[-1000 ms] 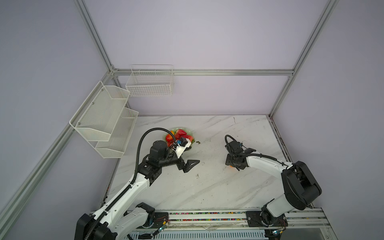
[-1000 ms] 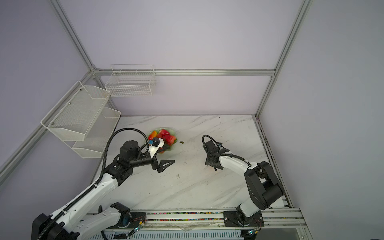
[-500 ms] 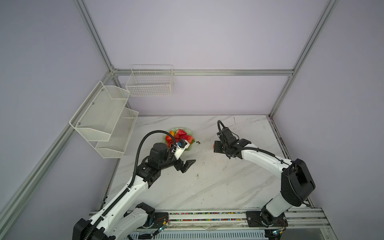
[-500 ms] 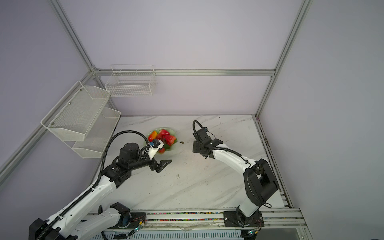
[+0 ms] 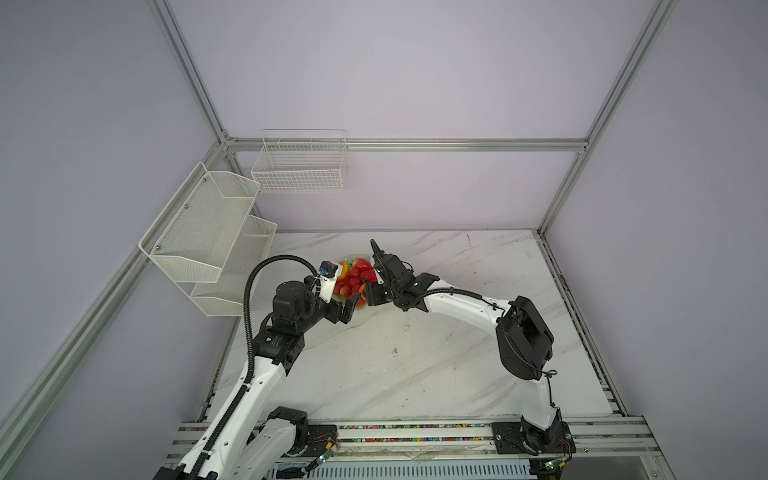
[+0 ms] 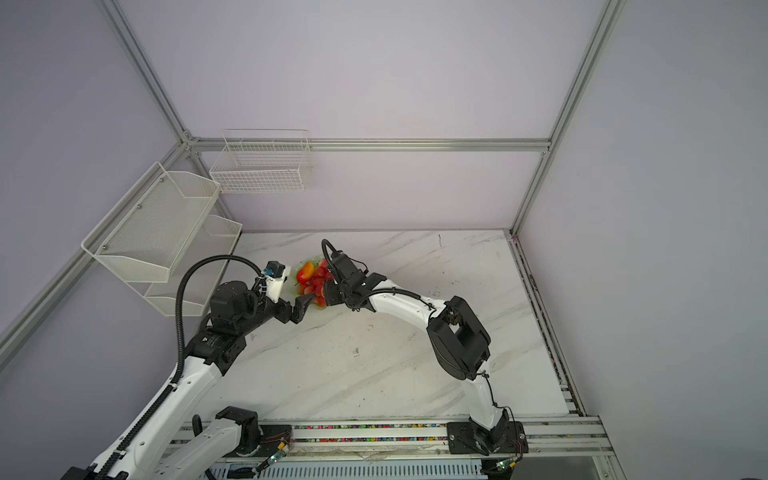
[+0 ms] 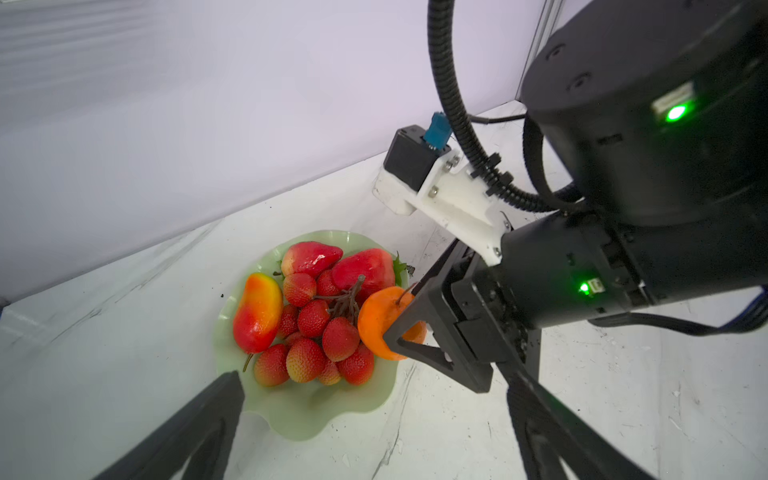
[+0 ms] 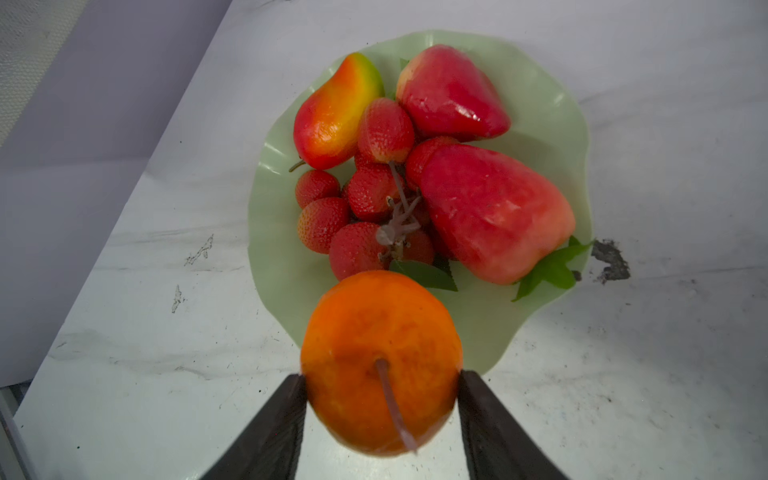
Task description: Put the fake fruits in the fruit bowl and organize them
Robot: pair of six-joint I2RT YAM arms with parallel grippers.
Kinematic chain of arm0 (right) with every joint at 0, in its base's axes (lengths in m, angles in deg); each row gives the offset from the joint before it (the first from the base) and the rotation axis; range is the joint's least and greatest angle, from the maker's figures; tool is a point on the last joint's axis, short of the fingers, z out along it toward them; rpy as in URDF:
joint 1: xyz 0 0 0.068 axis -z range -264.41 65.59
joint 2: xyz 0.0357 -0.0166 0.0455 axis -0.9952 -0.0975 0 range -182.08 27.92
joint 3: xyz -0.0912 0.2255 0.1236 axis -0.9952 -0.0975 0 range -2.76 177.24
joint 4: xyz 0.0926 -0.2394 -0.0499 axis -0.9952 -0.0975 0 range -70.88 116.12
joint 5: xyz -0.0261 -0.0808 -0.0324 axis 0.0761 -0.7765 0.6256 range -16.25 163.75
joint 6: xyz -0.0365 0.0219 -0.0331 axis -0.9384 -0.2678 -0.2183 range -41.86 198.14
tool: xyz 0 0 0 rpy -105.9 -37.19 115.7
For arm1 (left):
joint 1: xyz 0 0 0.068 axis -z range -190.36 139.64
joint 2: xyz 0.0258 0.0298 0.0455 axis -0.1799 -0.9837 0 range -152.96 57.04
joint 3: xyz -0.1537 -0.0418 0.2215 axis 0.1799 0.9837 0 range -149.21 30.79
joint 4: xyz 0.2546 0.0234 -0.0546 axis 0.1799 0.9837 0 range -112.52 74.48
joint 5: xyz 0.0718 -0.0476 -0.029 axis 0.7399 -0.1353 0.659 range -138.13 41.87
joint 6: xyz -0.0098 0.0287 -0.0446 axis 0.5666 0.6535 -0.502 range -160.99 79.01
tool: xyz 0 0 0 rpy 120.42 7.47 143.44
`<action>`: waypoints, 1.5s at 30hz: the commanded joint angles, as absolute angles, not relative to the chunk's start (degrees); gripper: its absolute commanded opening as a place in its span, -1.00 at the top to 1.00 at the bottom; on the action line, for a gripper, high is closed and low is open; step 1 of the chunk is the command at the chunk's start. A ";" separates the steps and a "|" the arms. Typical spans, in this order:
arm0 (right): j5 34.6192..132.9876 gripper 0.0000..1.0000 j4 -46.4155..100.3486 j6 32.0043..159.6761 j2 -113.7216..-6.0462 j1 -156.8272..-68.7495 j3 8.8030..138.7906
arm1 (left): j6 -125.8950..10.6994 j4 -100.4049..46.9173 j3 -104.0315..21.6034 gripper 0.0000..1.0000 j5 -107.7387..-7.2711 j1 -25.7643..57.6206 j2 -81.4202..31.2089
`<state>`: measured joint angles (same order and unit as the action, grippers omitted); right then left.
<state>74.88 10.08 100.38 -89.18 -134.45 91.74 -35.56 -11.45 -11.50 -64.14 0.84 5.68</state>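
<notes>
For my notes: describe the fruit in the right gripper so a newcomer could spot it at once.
On the marble table, find the pale green, wavy-rimmed fruit bowl where the two arms meet. At its edge the right gripper is shut on the mandarin. It is the only round, all-orange fruit; the rest are mainly red.

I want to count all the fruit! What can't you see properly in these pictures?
Right wrist view: the mandarin covers the near rim of the fruit bowl, so contact is unclear.
Left wrist view: fingers of the right gripper hide part of the mandarin.
Both top views: the fruits are too small; the right arm covers part of the fruit bowl.
Right wrist view: some of the berries lie under a wax apple.
</notes>
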 commanded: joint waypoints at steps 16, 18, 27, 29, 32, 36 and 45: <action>71.51 -0.31 8.89 99.20 -94.43 -134.72 96.03 | -38.22 -14.92 -10.61 -1.00 -66.17 -0.34 6.01; 71.25 -0.38 8.85 98.90 -94.24 -134.70 95.89 | -38.22 -14.92 -10.59 -1.00 -66.24 -0.36 5.99; 68.50 -0.63 7.29 99.04 -89.50 -134.77 94.70 | -38.44 -15.23 -10.53 -1.00 -64.75 -1.64 6.40; 66.52 -0.66 7.19 99.62 -85.40 -134.62 91.82 | -38.48 -15.36 -10.34 -1.00 -62.81 -2.41 7.18; 63.71 -0.70 9.02 99.88 -77.05 -133.75 83.79 | -38.96 -15.85 -9.39 -1.00 -58.24 -3.36 8.36; 58.79 -0.75 12.64 101.28 -64.43 -127.96 69.05 | -39.10 -15.88 -8.35 -0.99 -52.96 -4.08 9.22; 43.33 -0.95 63.87 83.71 -39.88 -105.65 27.13 | -52.89 -23.22 0.70 -1.00 -37.11 -4.12 5.38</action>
<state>52.17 38.83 94.72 -42.15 -103.76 36.16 -44.19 -17.99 -5.59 -46.59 -3.86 6.89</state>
